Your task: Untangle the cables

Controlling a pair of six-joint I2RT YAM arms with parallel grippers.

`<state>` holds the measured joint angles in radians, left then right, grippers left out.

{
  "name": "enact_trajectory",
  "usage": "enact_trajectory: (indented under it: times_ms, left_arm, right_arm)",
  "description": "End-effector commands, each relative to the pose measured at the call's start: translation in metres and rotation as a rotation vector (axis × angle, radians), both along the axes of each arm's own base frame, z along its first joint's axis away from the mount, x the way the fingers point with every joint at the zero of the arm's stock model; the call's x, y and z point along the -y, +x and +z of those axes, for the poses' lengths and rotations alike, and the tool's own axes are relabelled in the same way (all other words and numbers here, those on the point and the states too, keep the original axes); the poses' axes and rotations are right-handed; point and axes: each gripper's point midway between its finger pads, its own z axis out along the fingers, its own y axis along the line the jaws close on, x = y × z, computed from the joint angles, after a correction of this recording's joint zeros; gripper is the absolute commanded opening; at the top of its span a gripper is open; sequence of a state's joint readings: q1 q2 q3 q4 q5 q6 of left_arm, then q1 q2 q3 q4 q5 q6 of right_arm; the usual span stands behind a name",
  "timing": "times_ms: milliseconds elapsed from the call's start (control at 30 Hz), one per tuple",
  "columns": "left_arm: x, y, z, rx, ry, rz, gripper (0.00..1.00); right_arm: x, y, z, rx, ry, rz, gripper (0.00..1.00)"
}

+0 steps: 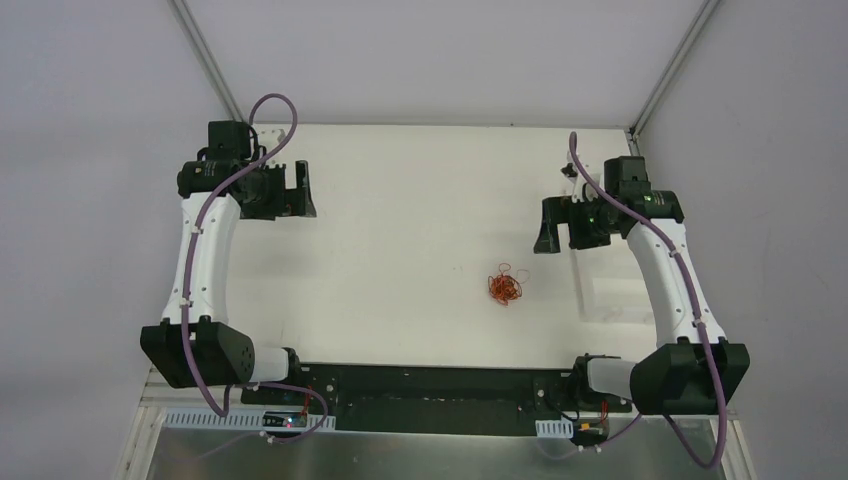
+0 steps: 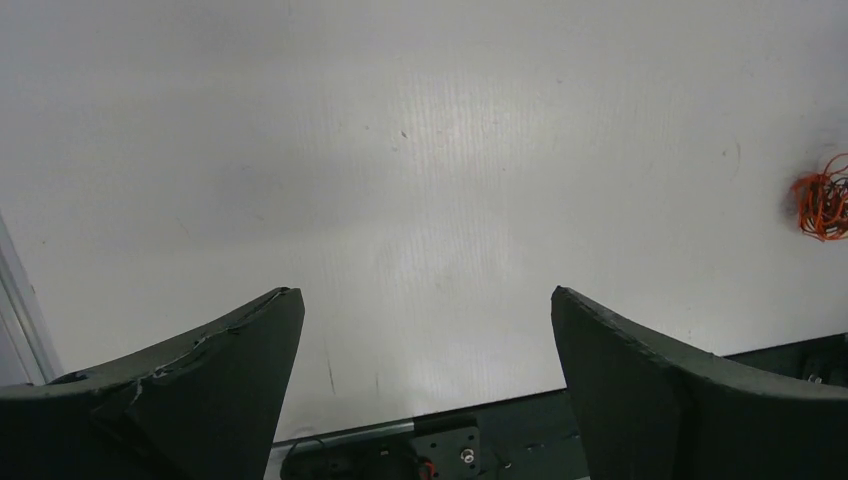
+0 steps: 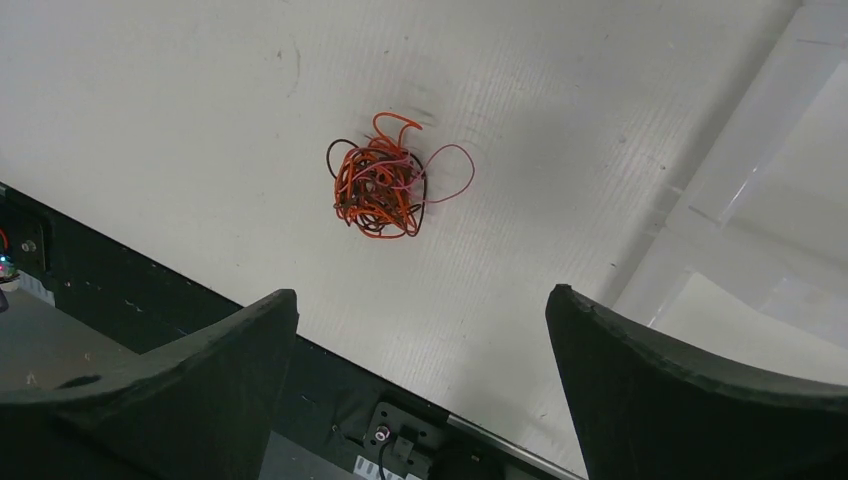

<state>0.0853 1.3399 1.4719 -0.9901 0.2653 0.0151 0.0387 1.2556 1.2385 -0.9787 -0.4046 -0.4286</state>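
Observation:
The cables (image 1: 505, 286) lie as one small tangled ball of thin red, orange and dark wires on the white table, right of centre. The ball shows clearly in the right wrist view (image 3: 383, 188), with a pink loop sticking out to its right, and at the far right edge of the left wrist view (image 2: 823, 207). My left gripper (image 1: 300, 190) is open and empty, raised over the far left of the table, well away from the ball. My right gripper (image 1: 546, 228) is open and empty, raised over the far right, a short way beyond the ball.
The white table (image 1: 400, 280) ends at a black base rail (image 1: 430, 385) along the near edge, where both arms are bolted. A clear plastic box (image 1: 610, 290) lies on the table at the right. Grey walls close in the back and sides.

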Motion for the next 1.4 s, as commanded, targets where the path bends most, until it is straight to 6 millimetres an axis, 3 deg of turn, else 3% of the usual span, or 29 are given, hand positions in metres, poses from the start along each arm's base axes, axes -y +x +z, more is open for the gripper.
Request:
enact_trajectory:
  times_ms: [0, 267, 433, 700, 800, 900, 967, 1033, 1200, 1367]
  left_arm:
    - [0.022, -0.016, 0.006, 0.018, -0.063, -0.151, 1.0]
    - [0.059, -0.046, -0.004, 0.001, -0.233, -0.28, 1.0]
    - [0.068, -0.062, -0.021, 0.024, -0.283, -0.29, 1.0]
    - [0.064, -0.076, -0.037, 0.037, -0.259, -0.257, 1.0]
    - [0.066, -0.08, -0.04, 0.036, -0.266, -0.257, 1.0]
    - [0.07, -0.081, -0.039, 0.041, -0.295, -0.263, 1.0]
    - [0.076, -0.082, -0.041, 0.043, -0.327, -0.279, 1.0]
    - [0.079, -0.08, -0.043, 0.062, -0.348, -0.294, 0.96]
    - [0.092, -0.069, -0.034, 0.137, -0.413, -0.357, 0.96]
    - [0.109, -0.058, -0.014, 0.246, -0.462, -0.46, 0.98]
  right_arm:
    - [-0.01, -0.009, 0.001, -0.008, 0.006, 0.081, 0.99]
    - [-0.046, -0.031, -0.034, -0.092, -0.043, 0.292, 0.99]
    - [-0.066, -0.035, -0.068, -0.165, -0.098, 0.435, 0.98]
    - [-0.072, -0.021, -0.121, -0.186, -0.225, 0.587, 0.81]
    - [-0.066, -0.026, -0.144, -0.221, -0.273, 0.64, 0.69]
    - [-0.067, -0.029, -0.153, -0.257, -0.276, 0.654, 0.55]
    - [-0.083, -0.028, -0.144, -0.291, -0.21, 0.628, 0.29]
    - [-0.11, -0.019, -0.121, -0.302, -0.106, 0.593, 0.0]
    - [-0.174, 0.012, -0.038, -0.264, 0.179, 0.498, 0.0]
    - [-0.214, 0.012, 0.035, -0.201, 0.407, 0.484, 0.0]
